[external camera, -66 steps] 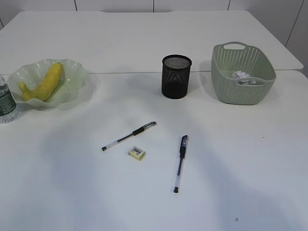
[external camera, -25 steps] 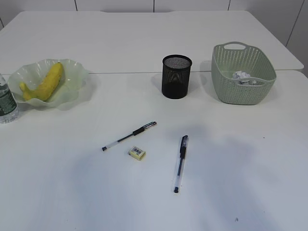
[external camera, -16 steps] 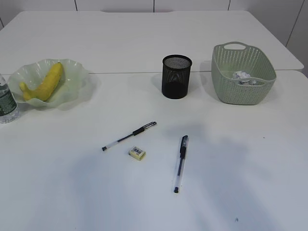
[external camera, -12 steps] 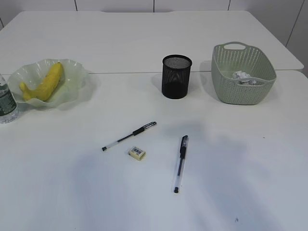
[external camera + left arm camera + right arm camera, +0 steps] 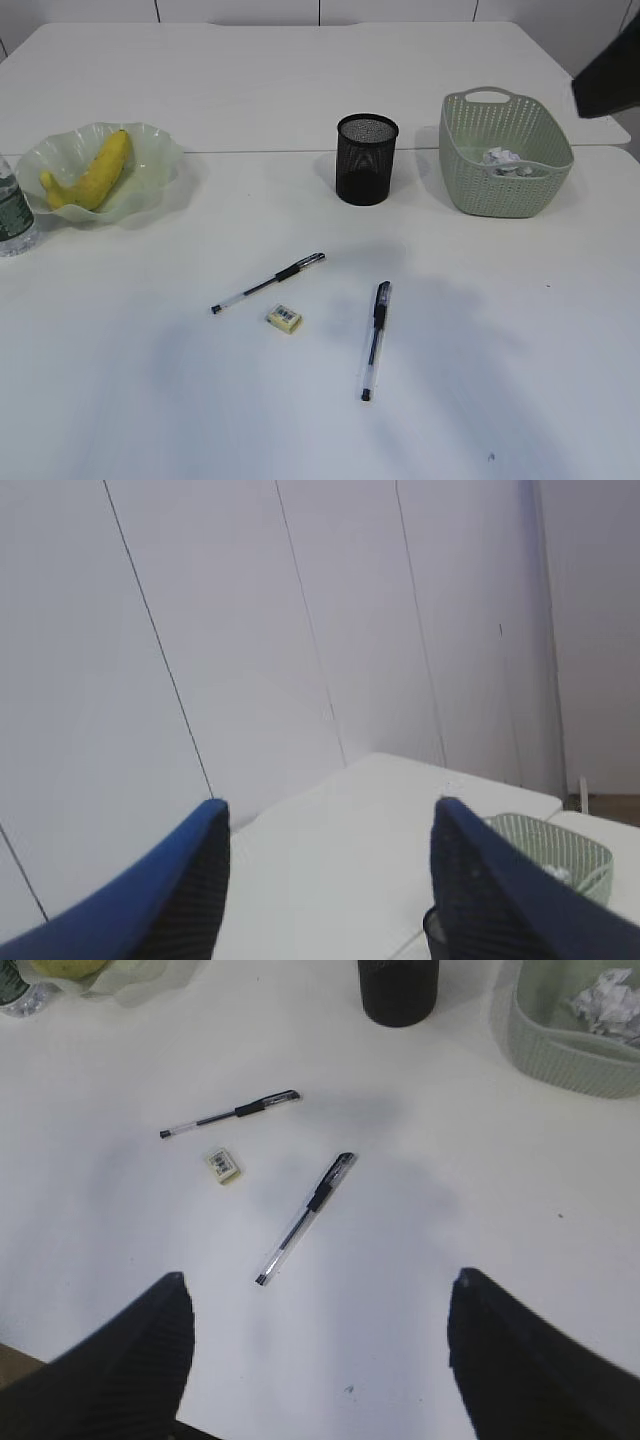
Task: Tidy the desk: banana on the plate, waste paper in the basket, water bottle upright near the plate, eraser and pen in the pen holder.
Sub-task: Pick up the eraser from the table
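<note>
Both grippers stand wide apart with nothing between the fingers: the left gripper [image 5: 325, 880] shows only two black fingertips, cut off by the lower frame edge and aimed at a panelled wall, while the right gripper [image 5: 315, 1350] hangs high over the desk [image 5: 500, 380], its dark fingers likewise cropped at the bottom. In the exterior view only a dark corner of an arm [image 5: 610, 78] is visible at the upper right edge; it was absent half a second ago. Object positions are unchanged. The banana [image 5: 92, 174] lies on the plate [image 5: 160, 150], and the water bottle [image 5: 12, 212] stands upright just left of it, half cut off by the frame. The waste paper [image 5: 503, 157] sits inside the basket [image 5: 500, 195]. Two pens, one left [image 5: 268, 283] and one right [image 5: 375, 340], and the eraser [image 5: 284, 319] lie on the desk, apart from the pen holder [image 5: 366, 160]. The eraser's print is too small to read.
</note>
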Controlling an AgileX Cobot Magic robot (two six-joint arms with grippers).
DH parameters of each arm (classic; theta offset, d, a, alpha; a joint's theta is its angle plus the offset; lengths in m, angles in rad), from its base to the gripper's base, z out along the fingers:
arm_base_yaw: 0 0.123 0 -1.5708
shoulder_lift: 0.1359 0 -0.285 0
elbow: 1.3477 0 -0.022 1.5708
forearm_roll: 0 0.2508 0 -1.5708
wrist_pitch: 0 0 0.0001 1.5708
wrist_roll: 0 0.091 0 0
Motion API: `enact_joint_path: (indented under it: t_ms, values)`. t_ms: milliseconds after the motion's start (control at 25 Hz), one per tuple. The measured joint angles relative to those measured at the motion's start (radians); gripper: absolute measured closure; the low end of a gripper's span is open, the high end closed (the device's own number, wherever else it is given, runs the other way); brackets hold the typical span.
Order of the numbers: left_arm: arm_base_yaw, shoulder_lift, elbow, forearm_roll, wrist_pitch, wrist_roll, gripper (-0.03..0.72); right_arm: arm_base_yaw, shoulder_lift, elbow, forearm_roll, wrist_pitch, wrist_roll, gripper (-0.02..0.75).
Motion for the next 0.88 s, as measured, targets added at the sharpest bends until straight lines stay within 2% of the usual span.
enact_joint_path:
  t_ms: [240, 440, 880]
  values:
    - [-0.024, 0.000, 0.000, 0.103, -0.056, -0.052, 0.245, 0.000, 0.138, 0.000, 0.094, 0.020, -0.054, 0.151]
    - [-0.024, 0.000, 0.000, 0.110, -0.063, -0.059, 0.245, 0.000, 0.245, 0.000, 0.205, 0.036, -0.178, 0.151]
    - [-0.026, 0.000, 0.000, 0.112, -0.065, -0.067, 0.245, 0.000, 0.442, 0.000, 0.332, -0.006, -0.335, 0.151]
